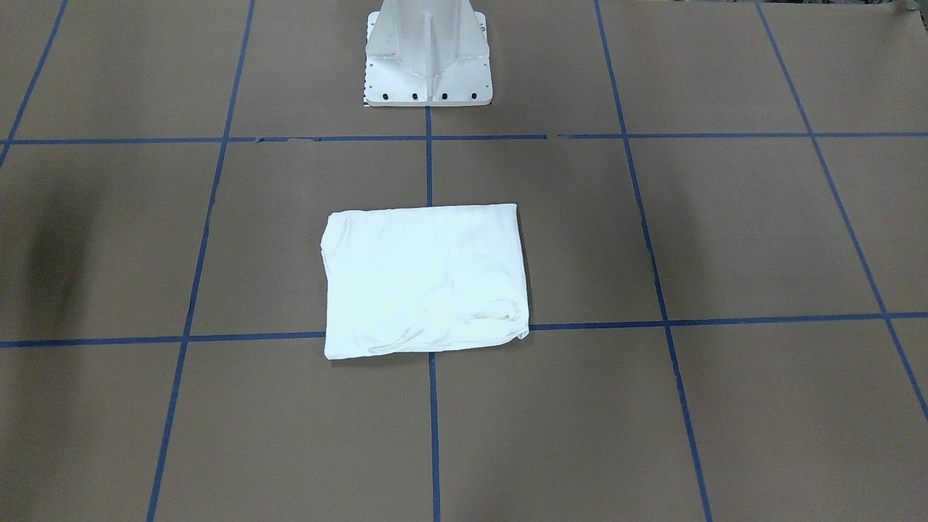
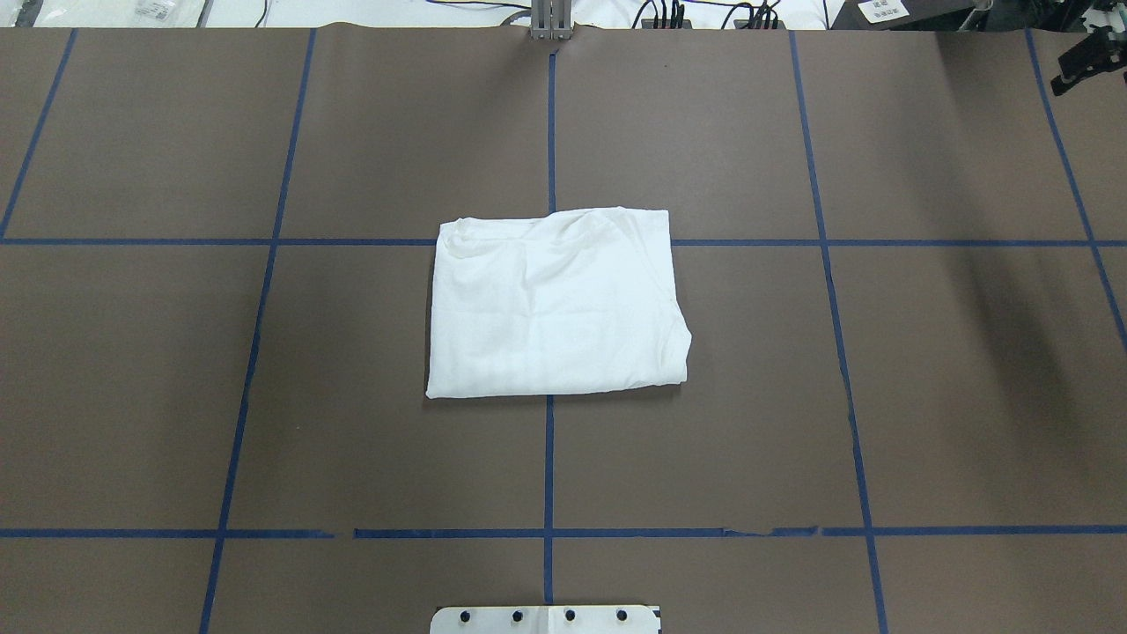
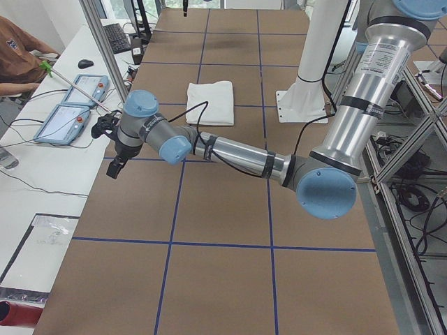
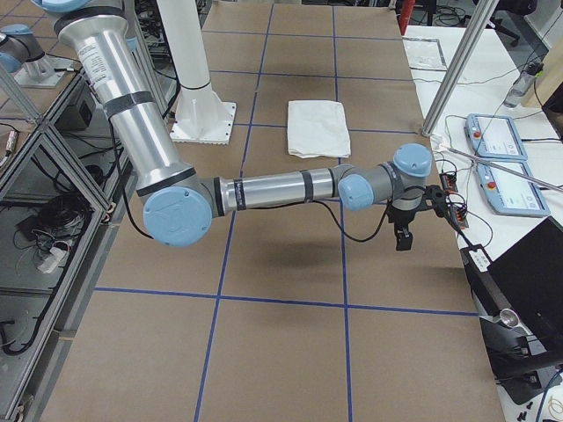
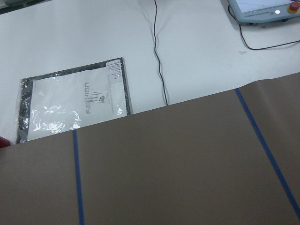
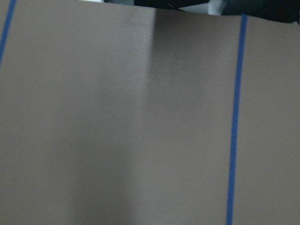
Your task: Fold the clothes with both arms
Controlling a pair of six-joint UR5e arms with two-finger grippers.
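Note:
The clothes, a white shirt (image 1: 428,279) (image 2: 555,304), lie folded into a flat rectangle at the middle of the brown table, also seen far off as the shirt (image 3: 211,101) (image 4: 318,126). Nothing touches it. My left arm reaches out high to the table's left end, its gripper (image 3: 114,166) at the edge near the white side table; I cannot tell its state. The right arm stretches to the opposite end, its gripper (image 4: 403,237) hanging over the table's edge, a dark shape (image 2: 1087,57) in the overhead corner; its state is unclear. Both wrist views show the table, no fingers.
The white pedestal base (image 1: 428,58) (image 2: 546,619) stands behind the shirt. Side tables at both ends carry control tablets (image 3: 70,115) (image 4: 497,141) and cables. A plastic-wrapped packet (image 5: 70,101) lies beyond the table's edge. A person's arm (image 3: 17,63) rests at the left end.

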